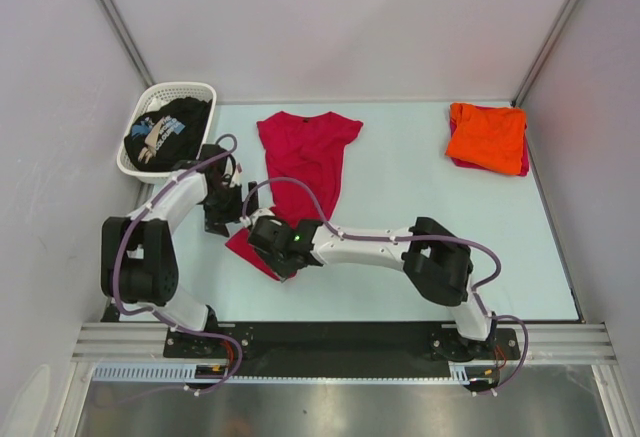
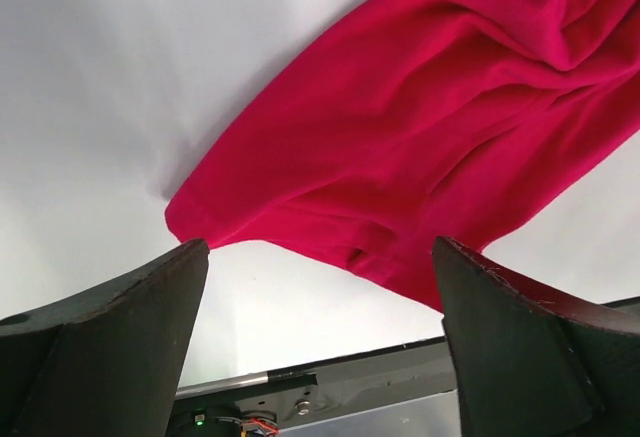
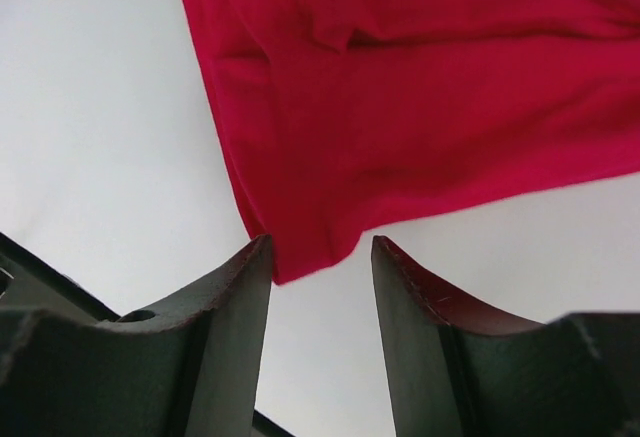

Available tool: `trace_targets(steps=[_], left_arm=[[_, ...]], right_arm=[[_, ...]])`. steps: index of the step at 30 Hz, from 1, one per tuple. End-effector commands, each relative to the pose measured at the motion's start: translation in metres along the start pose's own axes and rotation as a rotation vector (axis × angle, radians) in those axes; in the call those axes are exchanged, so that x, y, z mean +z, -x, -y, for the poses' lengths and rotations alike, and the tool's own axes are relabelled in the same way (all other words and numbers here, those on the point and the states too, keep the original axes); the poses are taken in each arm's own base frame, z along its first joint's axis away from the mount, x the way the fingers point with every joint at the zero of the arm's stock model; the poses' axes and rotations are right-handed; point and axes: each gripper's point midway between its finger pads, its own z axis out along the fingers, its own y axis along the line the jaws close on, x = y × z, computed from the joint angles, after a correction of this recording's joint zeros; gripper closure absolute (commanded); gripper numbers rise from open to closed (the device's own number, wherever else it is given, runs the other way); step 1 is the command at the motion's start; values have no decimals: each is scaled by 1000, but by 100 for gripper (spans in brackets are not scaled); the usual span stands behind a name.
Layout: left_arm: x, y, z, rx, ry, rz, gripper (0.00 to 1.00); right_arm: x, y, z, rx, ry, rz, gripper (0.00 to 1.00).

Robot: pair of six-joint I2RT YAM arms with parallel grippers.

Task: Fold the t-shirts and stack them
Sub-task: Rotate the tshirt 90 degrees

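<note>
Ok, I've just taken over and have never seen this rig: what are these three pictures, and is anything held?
These are two robot arms bolted at the table's near edge. The wide picture looks down from above. The other two come from a camera on each wrist, and the dark wedges are that arm's own fingers. A crimson t-shirt lies mid-table, a folded orange t-shirt sits at the far right, and a black printed t-shirt fills the white lattice basket at the far left. The left gripper stands wide open by one hem corner of the crimson shirt. The right gripper, partly open, frames another corner. Neither holds anything.
</note>
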Motion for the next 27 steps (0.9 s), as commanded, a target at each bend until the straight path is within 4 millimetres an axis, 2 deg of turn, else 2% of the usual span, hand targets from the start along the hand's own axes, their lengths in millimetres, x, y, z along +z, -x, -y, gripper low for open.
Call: trace_targets(steps=[1, 12, 13, 15, 16, 17, 19, 22, 27], left_arm=[[-2, 6, -10, 7, 43, 11, 0], [17, 14, -15, -45, 71, -42, 2], [19, 16, -14, -45, 58, -45, 7], [24, 18, -13, -44, 57, -54, 43], [31, 17, -15, -48, 62, -79, 60], [34, 19, -15, -50, 65, -83, 100], [43, 17, -18, -53, 72, -114, 100], [46, 17, -21, -42, 82, -123, 100], [43, 12, -29, -30, 126, -147, 100]], right_arm=[[6, 12, -11, -52, 30, 13, 50], [30, -13, -19, -58, 101, -106, 52], [32, -14, -18, -56, 98, -114, 53], [38, -20, -12, -48, 74, -142, 61], [38, -19, -13, -41, 90, -147, 73], [39, -19, -11, -28, 90, -149, 99], [39, -17, -5, -4, 81, -149, 100], [38, -17, 1, 11, 79, -156, 100], [35, -23, 5, 16, 107, -189, 100]])
